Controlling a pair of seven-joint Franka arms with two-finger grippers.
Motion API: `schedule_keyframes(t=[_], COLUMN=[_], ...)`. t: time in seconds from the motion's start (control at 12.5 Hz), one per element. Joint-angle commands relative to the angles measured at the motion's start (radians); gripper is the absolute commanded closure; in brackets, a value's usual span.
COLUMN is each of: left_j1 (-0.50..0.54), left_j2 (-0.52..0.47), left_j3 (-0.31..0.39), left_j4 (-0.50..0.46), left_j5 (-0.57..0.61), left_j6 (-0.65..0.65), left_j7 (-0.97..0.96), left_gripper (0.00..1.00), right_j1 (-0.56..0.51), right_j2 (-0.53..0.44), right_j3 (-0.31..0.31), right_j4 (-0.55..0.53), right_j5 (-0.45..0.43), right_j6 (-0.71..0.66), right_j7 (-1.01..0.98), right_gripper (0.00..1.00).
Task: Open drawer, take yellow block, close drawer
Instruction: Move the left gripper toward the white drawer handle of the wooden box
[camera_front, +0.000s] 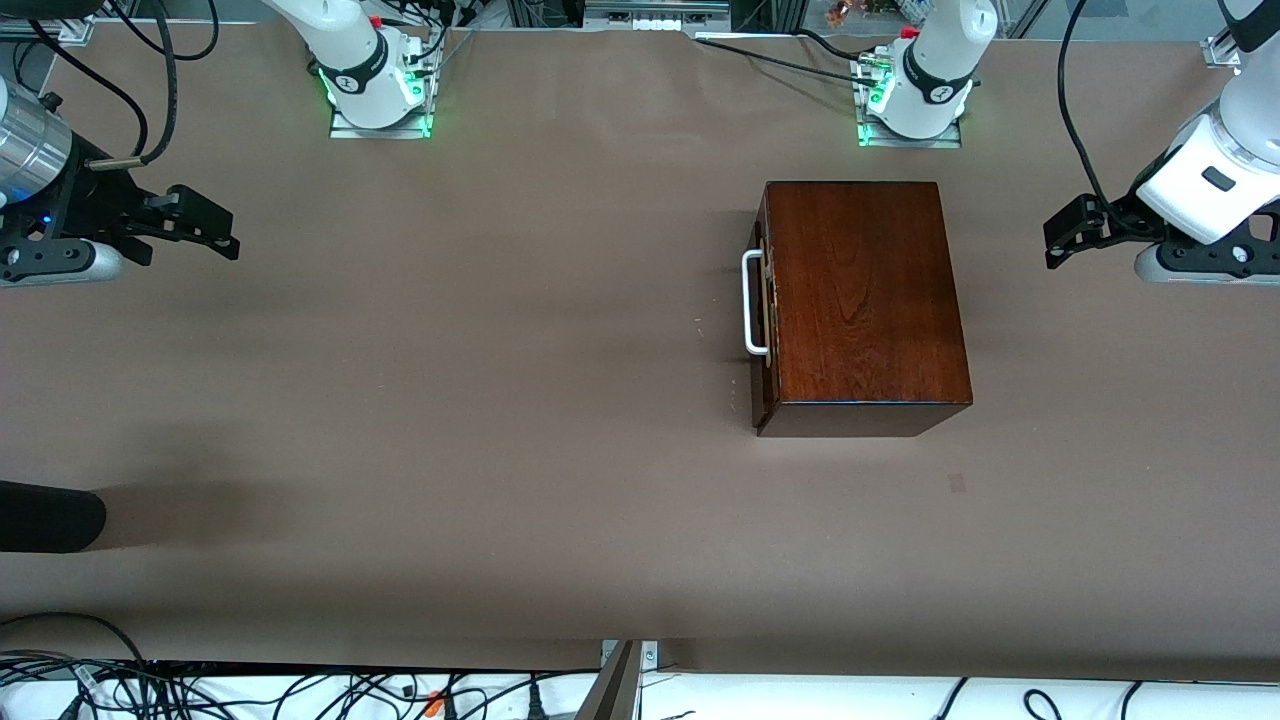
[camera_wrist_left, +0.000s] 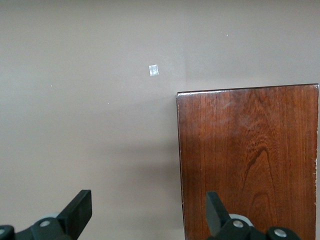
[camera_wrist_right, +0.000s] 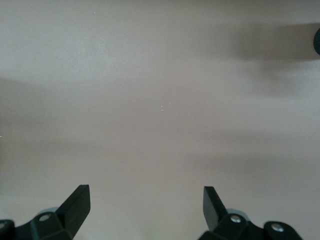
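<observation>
In the front view we see the mahogany box (camera_front: 860, 300) on the brown table (camera_front: 450, 400), toward the left arm's end. Its drawer (camera_front: 764, 310) is pushed in flush, and the white bar handle (camera_front: 753, 303) on its front faces the right arm's end of the table. We find no yellow block in sight. The left gripper (camera_front: 1058, 240) hangs in the air just off the box's closed back, well apart from the handle. The right gripper (camera_front: 215, 232) hangs over bare table at the right arm's end, well apart from the box; both arms wait.

In the left wrist view we see the left gripper (camera_wrist_left: 149, 212) spread wide, one fingertip over the box top (camera_wrist_left: 250, 160), the other over table.

In the right wrist view the right gripper (camera_wrist_right: 146, 205) is equally wide over bare table (camera_wrist_right: 160, 100).
</observation>
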Motion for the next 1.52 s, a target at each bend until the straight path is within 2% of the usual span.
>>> schedule_keyframes(t=[0.0,0.4,0.72,0.88,1.12,1.44], left_j1=[0.004,-0.003,-0.049,-0.145,-0.316,-0.52], left_j2=[0.003,0.005,0.072,0.14,0.261,0.379], left_j3=[0.005,0.002,-0.002,-0.01,-0.01,-0.01], left_j4=[0.023,0.023,0.031,0.045,0.143,0.166], left_j5=[-0.02,-0.02,-0.023,-0.027,-0.012,-0.011], left_j6=[-0.025,-0.065,-0.111,-0.099,-0.054,-0.029], left_j7=[-0.003,-0.001,0.066,0.046,-0.151,-0.294], left_gripper=[0.0,0.0,0.0,0.0,0.0,0.0], right_j1=[0.002,0.002,0.002,0.002,0.002,0.002], right_j2=[-0.005,-0.005,-0.005,-0.005,-0.005,-0.005], right_j3=[0.0,0.002,0.002,0.002,0.002,0.002], right_j4=[0.0,0.0,0.0,-0.002,0.0,0.0], right_j5=[0.001,0.001,0.001,0.001,0.001,0.001], right_j6=[-0.008,-0.008,-0.008,-0.008,-0.008,-0.006], right_j7=[0.019,0.019,0.019,0.019,0.019,0.019], right_gripper=[0.0,0.0,0.0,0.0,0.0,0.0])
